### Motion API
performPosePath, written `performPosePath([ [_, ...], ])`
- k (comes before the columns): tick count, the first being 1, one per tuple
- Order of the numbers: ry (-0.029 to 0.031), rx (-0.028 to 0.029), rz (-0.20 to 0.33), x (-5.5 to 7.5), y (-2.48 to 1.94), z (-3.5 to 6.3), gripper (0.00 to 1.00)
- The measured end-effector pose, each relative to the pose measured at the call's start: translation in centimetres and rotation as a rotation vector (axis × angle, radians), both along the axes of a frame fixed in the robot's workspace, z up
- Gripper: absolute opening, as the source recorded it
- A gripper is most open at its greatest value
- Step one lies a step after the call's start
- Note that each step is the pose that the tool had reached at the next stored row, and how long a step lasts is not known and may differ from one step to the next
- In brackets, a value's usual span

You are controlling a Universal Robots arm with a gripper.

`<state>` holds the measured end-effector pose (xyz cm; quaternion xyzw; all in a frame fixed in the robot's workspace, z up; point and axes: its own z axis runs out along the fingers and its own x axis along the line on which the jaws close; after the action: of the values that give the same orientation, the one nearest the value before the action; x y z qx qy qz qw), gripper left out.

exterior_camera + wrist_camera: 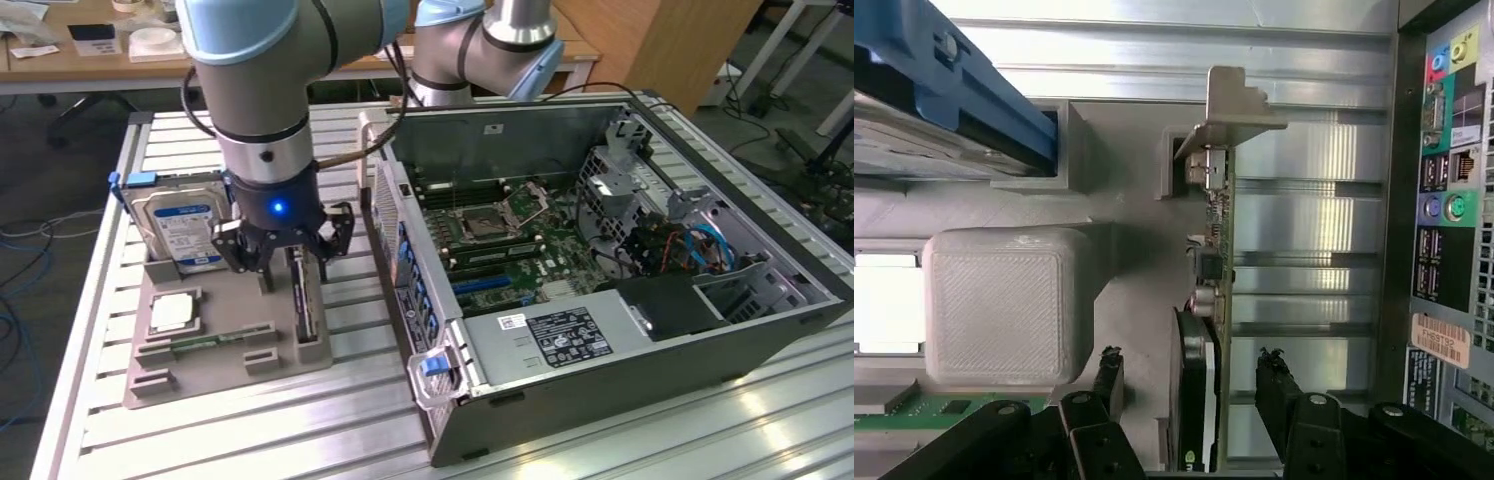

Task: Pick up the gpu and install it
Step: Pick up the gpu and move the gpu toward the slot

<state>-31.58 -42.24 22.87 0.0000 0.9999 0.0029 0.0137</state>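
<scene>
- The desk [267, 430] is a ribbed metal surface; on it, toward the exterior view's left, lies a grey holder [227, 372] with slots.
- At the holder's near end a green memory stick [200, 345] stands on its long edge in slots, and just behind it sits a small square silver processor [175, 312].
- The gpu [306, 310] stands on its long edge in a slot along the holder's side nearest the computer case [627, 300]. In the wrist view the card is seen edge-on, with its metal end bracket [1234, 100] at the end away from the hand.
- The hand [294, 278] hangs straight down over the gpu, spread wide. One finger [1109, 380] is on each side of the card, and the wrist view shows a gap on both sides, so nothing is gripped.
- Behind the hand a hard drive [180, 228] with a blue-white label stands upright at the holder's far end.
- The computer case lies open on the exterior view's right, its motherboard [494, 230] exposed.
</scene>
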Motion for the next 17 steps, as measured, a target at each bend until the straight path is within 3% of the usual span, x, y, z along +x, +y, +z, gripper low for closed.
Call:
performPosePath([
  [10, -0.0001, -0.0001, -0.003, 0.0, 0.00, -1.82, 0.65],
  [11, -0.0001, -0.0029, -0.003, 0.0, 0.01, -1.88, 0.65],
  [17, 0.0000, -0.0033, -0.003, 0.0, 0.00, -1.88, 0.65],
])
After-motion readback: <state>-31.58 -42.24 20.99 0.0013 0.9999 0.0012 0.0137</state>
